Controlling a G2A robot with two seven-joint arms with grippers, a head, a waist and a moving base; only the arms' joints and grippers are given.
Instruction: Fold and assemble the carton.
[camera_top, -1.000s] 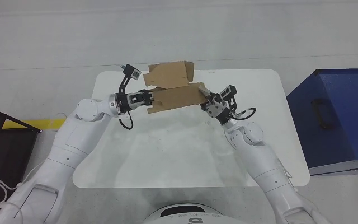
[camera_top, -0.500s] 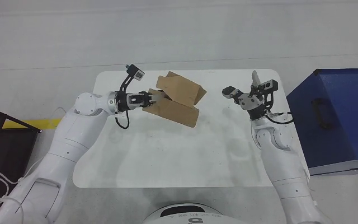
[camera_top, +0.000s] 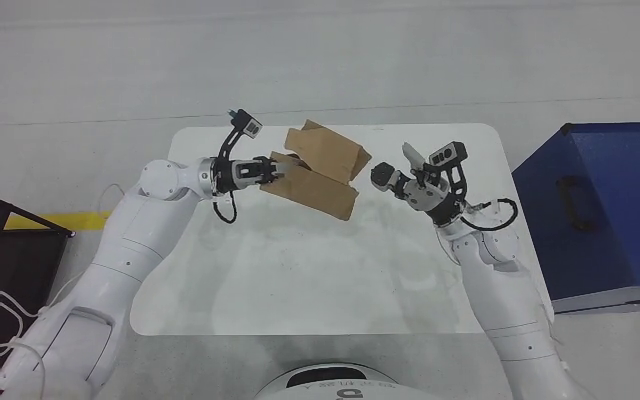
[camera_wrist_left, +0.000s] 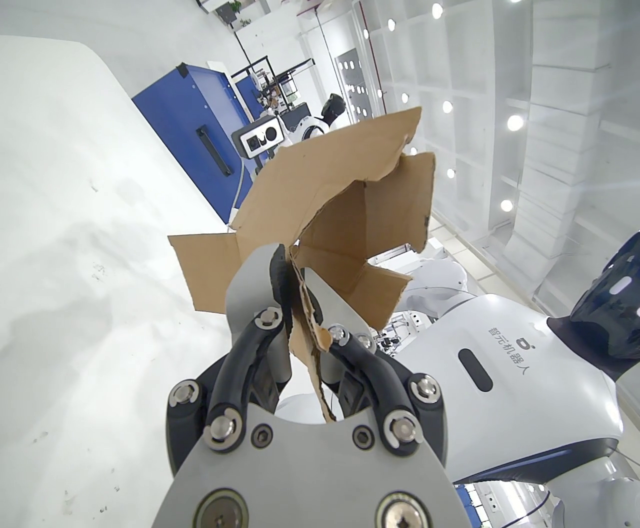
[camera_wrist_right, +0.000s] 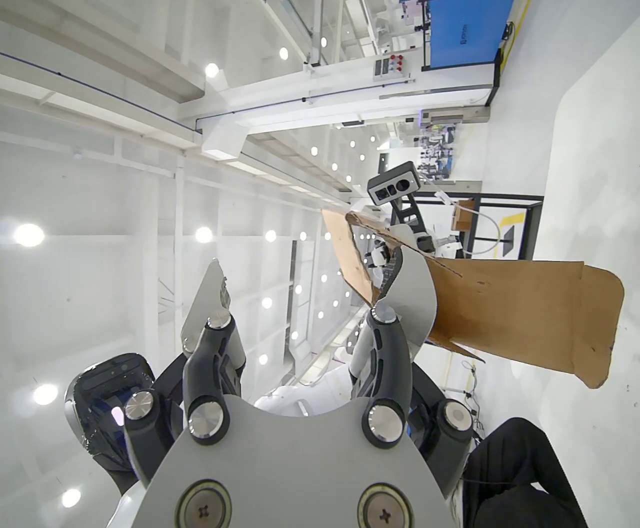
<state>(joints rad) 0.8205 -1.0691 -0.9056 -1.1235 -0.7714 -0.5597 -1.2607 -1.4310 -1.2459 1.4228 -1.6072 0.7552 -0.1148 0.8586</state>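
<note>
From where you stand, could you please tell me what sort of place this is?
Probably a robotics lab or test hall: a white table under the carton, a blue cabinet beside the table, and a high ceiling with rows of lights.

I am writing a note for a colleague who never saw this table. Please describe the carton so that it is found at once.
Start at the white table; over its far half, the left gripper is shut on one edge of the carton. It is brown cardboard, half opened with loose flaps, and the only brown thing over the table.
</note>
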